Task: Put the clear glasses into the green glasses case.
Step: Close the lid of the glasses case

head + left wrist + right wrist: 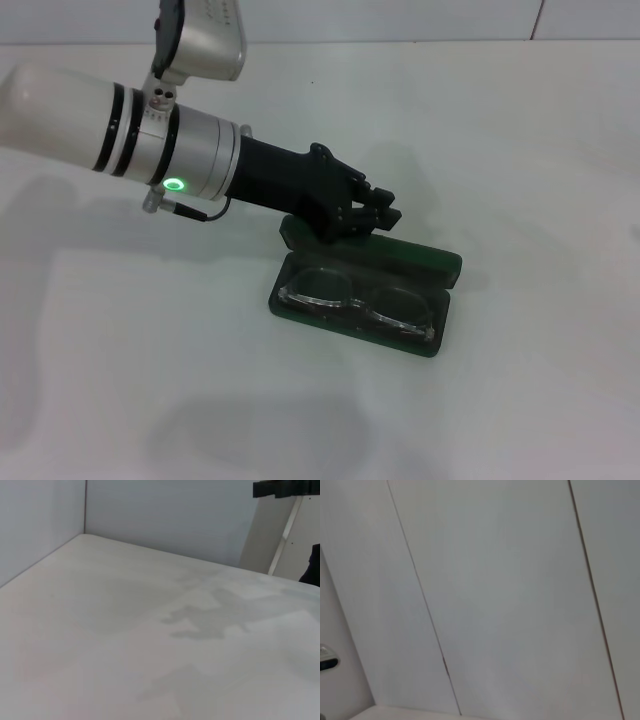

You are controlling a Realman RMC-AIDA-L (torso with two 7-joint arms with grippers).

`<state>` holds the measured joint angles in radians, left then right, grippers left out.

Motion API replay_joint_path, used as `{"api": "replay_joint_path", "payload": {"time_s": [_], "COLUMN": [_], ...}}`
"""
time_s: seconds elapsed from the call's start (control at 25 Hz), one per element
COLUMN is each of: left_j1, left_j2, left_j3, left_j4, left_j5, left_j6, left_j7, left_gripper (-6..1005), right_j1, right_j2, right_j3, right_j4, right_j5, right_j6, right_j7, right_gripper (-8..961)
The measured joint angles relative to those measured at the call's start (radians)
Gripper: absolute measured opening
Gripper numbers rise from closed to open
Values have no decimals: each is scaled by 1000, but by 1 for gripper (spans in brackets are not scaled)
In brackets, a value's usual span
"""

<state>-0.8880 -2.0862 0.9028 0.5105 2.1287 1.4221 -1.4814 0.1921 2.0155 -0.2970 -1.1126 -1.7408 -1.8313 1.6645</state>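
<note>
The green glasses case lies open on the white table in the head view, its lid tipped back on the far side. The clear glasses rest inside the case's lower half, lenses up, filling it from end to end. My left gripper reaches in from the left and hangs just above the lid's far left part. Its black fingers are part open with nothing between them. The left wrist view shows only bare table and wall. My right gripper is out of view; its wrist view shows only wall panels.
The white table spreads around the case on all sides. A grey wall meets the table at the back, and a pale slanted panel stands at one far corner.
</note>
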Motion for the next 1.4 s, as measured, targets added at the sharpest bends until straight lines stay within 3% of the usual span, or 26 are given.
{"api": "replay_joint_path", "payload": {"time_s": [0.92, 1.4], "left_j1": [15, 56], "left_j2": [-3, -7], "left_j3": [42, 127], "left_j4": [-59, -61], "left_j5": [-4, -68], "left_j6": [-20, -2], "left_j7": [1, 0], "left_gripper": [212, 212], "right_j1": [5, 5], "right_j2": [-2, -3], "right_j3": [3, 4], "right_j4": [77, 92], "right_j5": [3, 3], "right_j6": [6, 7], "right_j7": [-40, -42], "right_gripper": [470, 478]}}
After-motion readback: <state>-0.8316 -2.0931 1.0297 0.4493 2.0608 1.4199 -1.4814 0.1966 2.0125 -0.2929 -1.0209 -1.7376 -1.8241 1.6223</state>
